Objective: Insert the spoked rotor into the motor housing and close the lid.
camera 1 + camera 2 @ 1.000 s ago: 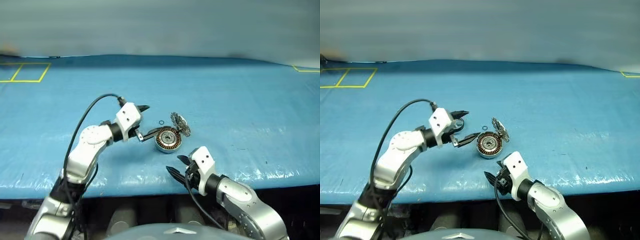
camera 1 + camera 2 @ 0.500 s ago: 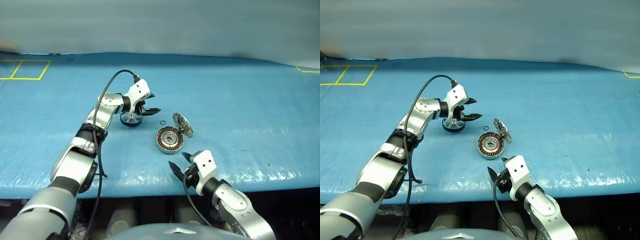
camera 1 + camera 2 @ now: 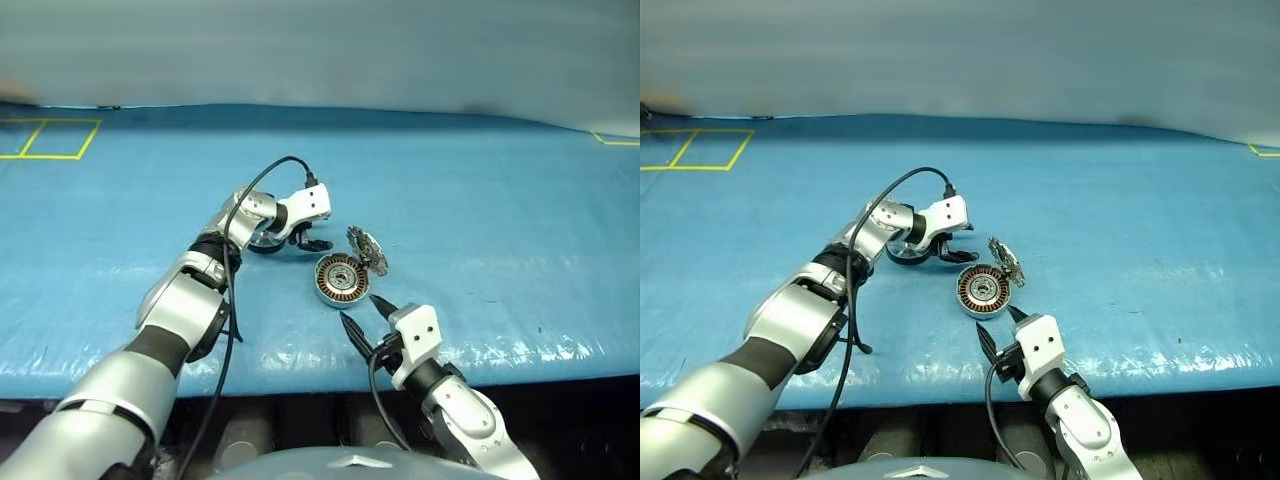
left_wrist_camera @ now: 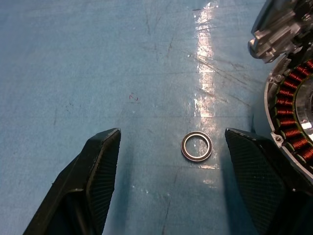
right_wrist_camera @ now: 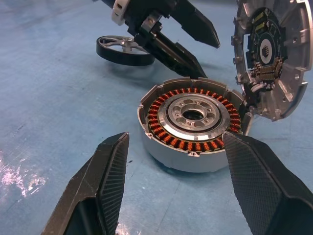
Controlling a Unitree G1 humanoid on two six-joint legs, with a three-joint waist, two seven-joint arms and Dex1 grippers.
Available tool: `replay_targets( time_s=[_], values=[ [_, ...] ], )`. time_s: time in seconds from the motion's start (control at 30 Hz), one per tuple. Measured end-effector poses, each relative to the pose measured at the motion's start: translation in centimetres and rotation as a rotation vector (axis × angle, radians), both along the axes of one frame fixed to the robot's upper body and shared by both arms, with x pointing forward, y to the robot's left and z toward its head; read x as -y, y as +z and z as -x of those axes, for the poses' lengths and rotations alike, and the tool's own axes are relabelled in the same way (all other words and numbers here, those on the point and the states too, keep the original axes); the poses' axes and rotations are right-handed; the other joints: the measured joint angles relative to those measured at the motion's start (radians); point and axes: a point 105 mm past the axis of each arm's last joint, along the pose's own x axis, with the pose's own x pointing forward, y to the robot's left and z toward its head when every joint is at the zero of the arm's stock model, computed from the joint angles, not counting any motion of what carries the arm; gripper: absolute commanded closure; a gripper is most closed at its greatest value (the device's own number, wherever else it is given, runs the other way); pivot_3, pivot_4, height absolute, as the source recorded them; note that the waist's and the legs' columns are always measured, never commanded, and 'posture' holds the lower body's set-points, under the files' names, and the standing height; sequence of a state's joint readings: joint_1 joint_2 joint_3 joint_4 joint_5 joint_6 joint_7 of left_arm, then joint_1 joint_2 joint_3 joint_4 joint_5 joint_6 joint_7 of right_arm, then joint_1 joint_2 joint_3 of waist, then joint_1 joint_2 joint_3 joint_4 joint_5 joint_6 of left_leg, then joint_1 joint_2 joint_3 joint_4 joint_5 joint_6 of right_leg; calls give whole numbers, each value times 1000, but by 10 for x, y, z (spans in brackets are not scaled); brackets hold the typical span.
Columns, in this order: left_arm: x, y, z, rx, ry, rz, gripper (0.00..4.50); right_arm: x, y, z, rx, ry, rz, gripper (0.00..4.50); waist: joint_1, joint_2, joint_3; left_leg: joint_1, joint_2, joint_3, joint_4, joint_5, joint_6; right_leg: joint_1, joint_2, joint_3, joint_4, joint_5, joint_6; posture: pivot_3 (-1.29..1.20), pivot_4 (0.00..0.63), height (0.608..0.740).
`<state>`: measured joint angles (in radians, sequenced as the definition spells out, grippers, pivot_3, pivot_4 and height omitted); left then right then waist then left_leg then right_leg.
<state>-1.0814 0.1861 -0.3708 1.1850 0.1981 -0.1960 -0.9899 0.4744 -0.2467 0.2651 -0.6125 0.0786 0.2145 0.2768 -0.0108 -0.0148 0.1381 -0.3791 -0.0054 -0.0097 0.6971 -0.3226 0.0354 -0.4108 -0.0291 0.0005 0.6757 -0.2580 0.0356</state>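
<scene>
Left wrist cam catches tiny dark ring (image 4: 196,146) between wide-open empty left tool (image 4: 171,181) | round silver copper-wound motor housing (image 5: 193,122) just past open empty right tool (image 5: 176,181)

Sm. ring (image 4: 196,146), blue tabletop (image 3: 480,200)

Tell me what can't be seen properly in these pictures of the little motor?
- Spoked rotor: partly hidden behind the left gripper in the right wrist view.
- Motor housing: cut off by the left wrist view's edge.
- Lid: its underside is too small to make out in the head views.
</scene>
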Motion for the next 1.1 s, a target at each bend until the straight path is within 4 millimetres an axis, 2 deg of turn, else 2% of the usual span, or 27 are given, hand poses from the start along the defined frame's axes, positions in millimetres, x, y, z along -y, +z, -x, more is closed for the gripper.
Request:
replay_targets(
  time_s=[0.1,0.5,0.6,0.77,1.1],
  values=[
    [3,-4,1,8,0,-14,885,2,-8,2,-16,-20,16,1310,0,0,0,0,0,0,0,0,0,0,0,0,0,0,0,0,150,740],
    [-2,-13,-2,-15,49,-50,885,5,-10,-1,12,-54,47,1310,0,0,0,0,0,0,1,0,0,0,-1,0,1,0,0,0,150,740],
    [-2,-14,-3,-21,66,-49,1479,6,-9,-1,20,-67,54,1310,0,0,0,0,0,0,2,0,0,0,-1,0,2,0,0,0,150,740],
    [-1,-17,-2,-41,89,-41,3102,7,-9,-2,27,-80,61,1310,0,0,0,0,-1,0,3,0,0,0,-1,0,2,0,0,0,150,740],
    [0,-18,-1,-73,98,-29,3102,11,-21,-3,-12,-104,121,1310,0,0,0,0,-1,0,3,0,0,0,-1,0,2,0,0,0,150,740]
  ],
)
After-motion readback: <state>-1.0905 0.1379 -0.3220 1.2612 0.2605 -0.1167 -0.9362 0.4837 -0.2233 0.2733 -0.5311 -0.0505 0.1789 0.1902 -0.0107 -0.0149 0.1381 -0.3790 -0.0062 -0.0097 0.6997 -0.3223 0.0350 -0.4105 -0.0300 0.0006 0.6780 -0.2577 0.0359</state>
